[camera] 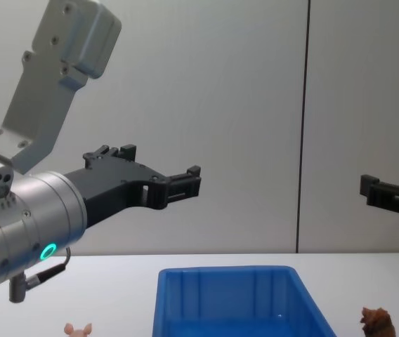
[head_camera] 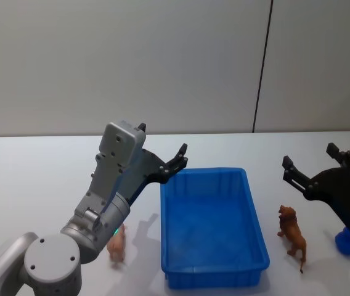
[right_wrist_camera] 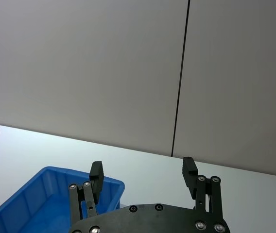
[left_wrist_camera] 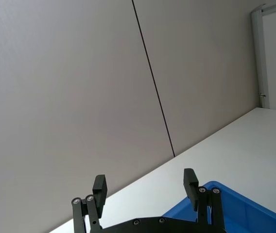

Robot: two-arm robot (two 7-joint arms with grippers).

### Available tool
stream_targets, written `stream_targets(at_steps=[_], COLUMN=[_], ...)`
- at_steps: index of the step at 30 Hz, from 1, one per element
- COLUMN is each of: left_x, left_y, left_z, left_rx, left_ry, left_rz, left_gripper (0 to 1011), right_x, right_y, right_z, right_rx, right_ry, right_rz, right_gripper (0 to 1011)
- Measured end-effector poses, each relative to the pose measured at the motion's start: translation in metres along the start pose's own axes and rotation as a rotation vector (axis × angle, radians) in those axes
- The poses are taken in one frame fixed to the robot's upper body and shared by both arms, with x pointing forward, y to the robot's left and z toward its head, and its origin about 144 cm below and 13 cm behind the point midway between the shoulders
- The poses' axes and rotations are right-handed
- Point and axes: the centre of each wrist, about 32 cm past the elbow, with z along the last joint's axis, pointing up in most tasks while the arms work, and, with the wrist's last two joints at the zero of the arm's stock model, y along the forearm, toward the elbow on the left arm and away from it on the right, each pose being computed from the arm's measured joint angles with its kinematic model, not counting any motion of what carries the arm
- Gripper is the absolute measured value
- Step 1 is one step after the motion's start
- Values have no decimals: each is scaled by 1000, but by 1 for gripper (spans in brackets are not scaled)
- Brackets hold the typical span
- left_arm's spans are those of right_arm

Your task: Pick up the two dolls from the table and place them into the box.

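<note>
Two to grab off table (head_camera: 39,179): pink doll (head_camera: 117,245) left of box (head_camera: 212,171), brown doll (head_camera: 292,229) right. Open, empty, high: left gripper (head_camera: 176,161), right gripper (head_camera: 310,163). Descend vertically, pinch torsos.

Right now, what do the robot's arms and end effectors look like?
The left arm is silver-grey metal with round joints, a boxy screw-dotted housing and a glowing green ring. The left end effector and right end effector are matte black, each with two blocky-tipped fingers on linkages pinned with silver screws.
</note>
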Motion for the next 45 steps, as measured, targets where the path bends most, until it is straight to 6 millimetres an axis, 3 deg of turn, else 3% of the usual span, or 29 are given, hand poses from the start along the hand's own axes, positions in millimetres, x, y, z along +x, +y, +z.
stream_targets(at_steps=[45], left_x=[0], left_y=[0], left_z=[0], left_rx=[0], left_ry=[0], left_rz=[0], left_gripper=[1001], right_x=[0], right_y=[0], right_z=[0], right_rx=[0], right_ry=[0], right_rz=[0], right_gripper=[1001])
